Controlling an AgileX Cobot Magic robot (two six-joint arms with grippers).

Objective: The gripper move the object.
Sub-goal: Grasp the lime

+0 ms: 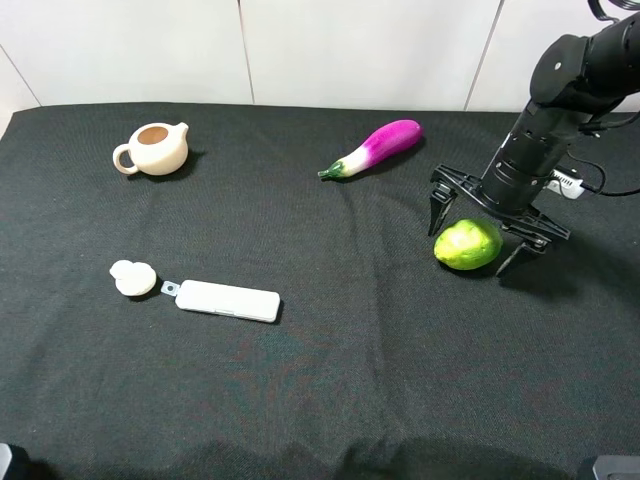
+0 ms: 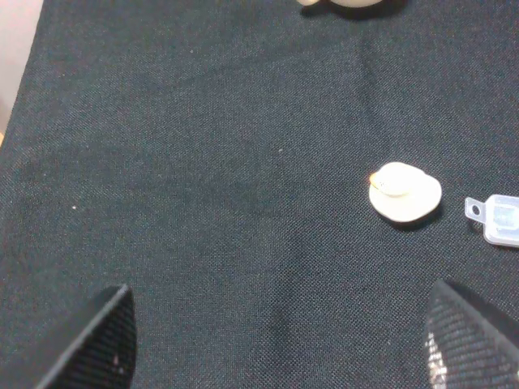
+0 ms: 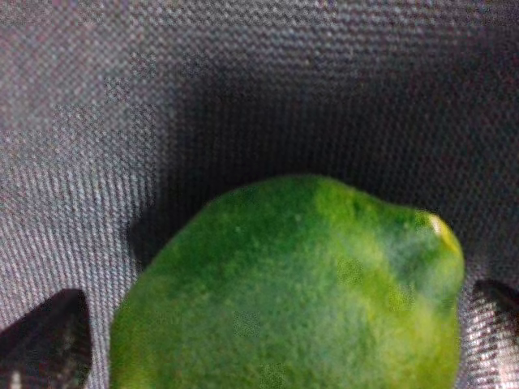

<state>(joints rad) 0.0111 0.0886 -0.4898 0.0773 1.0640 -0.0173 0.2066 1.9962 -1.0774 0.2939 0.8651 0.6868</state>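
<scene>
The yellow-green lime-like fruit [image 1: 467, 245] lies on the black cloth at the right. My right gripper [image 1: 470, 250], a black claw on the black arm, is lowered over it and open, with one prong on each side of the fruit. In the right wrist view the fruit [image 3: 300, 292] fills the space between the two fingertips [image 3: 49, 340] of the right gripper [image 3: 272, 332]; I cannot tell whether they touch it. My left gripper [image 2: 280, 340] is open and empty above bare cloth.
A cream teapot [image 1: 155, 148] stands at the back left. A purple-and-white eggplant [image 1: 375, 147] lies behind the fruit. A small white lid [image 1: 133, 277] [image 2: 404, 193] and a long white case [image 1: 228, 300] [image 2: 496, 219] lie at the left front.
</scene>
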